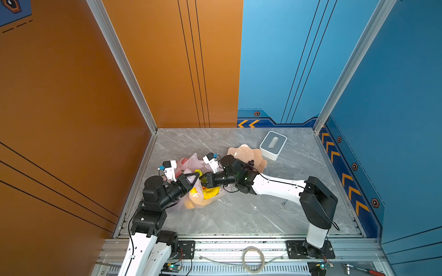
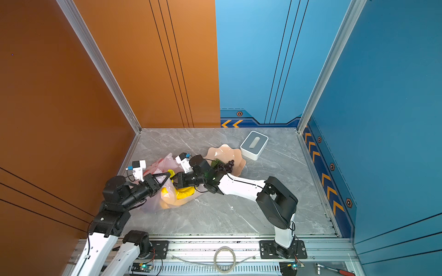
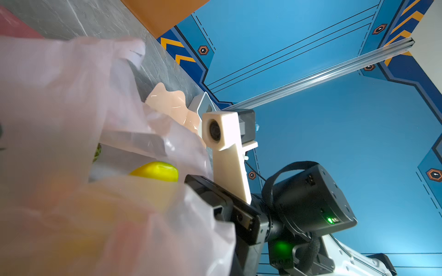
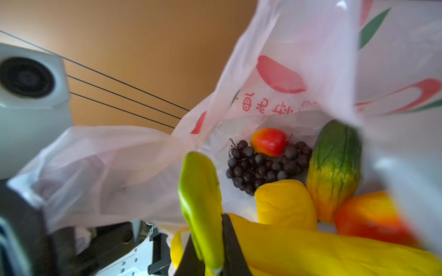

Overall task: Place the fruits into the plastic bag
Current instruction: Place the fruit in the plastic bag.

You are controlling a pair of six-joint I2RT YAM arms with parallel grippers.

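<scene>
the plastic bag [image 1: 191, 162] sits at about 9 o'clock on the table [image 1: 263, 215], and both arms meet over it; the left gripper [image 1: 196, 177] is squeezed tight on the bag's edge, on the 9 o'clock side of the mouth; i think it lifts the edge so the mouth is wide and fruit can go in; the right gripper [image 4: 208, 246] comes in from 3 o'clock and is almost closed, pinching the green end of the bananas [image 4: 299, 246]; its jaws show as two dark bits, one on each side of that end; the yellow part reaches into the mouth of the bag, so i think the bananas are going in right now and are not let go yet; deeper in the bag lie grapes [image 4: 260, 167], a small red fruit [image 4: 269, 142], a big green fruit [image 4: 334, 172] and a red and yellow fruit [image 4: 368, 215], all close together, maybe because the bag sags there; at 2 o'clock from the bag is the plate [image 1: 241, 150]; other grapes [image 1: 250, 163] lie on it, partly hidden by the right arm; they are not in the bag yet, so the job is not done; a white box [image 1: 272, 144] stands just beside the plate, at 1 o'clock from it.
</scene>
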